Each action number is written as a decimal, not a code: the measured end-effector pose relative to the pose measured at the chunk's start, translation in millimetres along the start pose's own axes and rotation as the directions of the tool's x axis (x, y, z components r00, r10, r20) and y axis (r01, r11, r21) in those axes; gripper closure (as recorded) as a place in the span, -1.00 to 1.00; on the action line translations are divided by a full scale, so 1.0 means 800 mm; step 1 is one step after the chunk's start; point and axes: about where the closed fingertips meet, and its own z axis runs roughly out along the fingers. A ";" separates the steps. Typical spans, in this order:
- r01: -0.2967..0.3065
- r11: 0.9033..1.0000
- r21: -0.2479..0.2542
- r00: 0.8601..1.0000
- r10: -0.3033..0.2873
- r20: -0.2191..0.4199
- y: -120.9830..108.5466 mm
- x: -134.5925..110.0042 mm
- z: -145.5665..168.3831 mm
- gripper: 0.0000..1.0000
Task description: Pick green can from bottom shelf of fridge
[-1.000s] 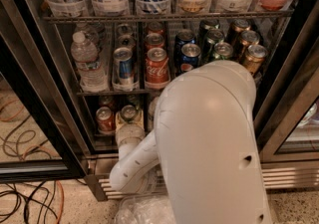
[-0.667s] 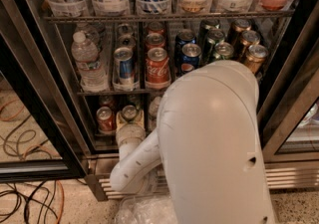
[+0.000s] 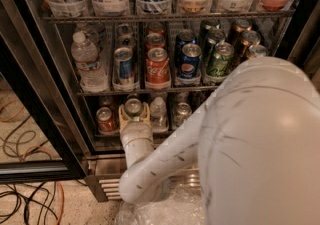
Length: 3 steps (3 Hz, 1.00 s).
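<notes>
One fridge (image 3: 100,171), door open, three wire racks in view. One white robot arm (image 3: 260,144) fills the right foreground and hides the right part of the bottom shelf (image 3: 100,136). Front row of that shelf, left to right: one red can (image 3: 106,119), one green can (image 3: 133,106), one small clear bottle (image 3: 158,114), one silver can (image 3: 181,113). The end effector (image 3: 134,114) sits around the green can; whether it grips cannot be told. Only the can's silver top shows, upright; its side is covered. On the rack above stand one water bottle (image 3: 87,61), one Coca-Cola can (image 3: 157,67) and one Pepsi can (image 3: 190,62), among others. Cables (image 3: 25,204) lie on the floor, left.
</notes>
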 end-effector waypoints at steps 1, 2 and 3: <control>-0.051 0.995 -0.082 0.998 0.054 0.023 -0.023 -0.040 -0.025 1.00; -0.128 0.972 -0.199 0.991 0.115 -0.073 -0.037 -0.032 -0.046 1.00; -0.207 0.938 -0.278 0.966 0.151 -0.211 -0.043 -0.010 -0.069 1.00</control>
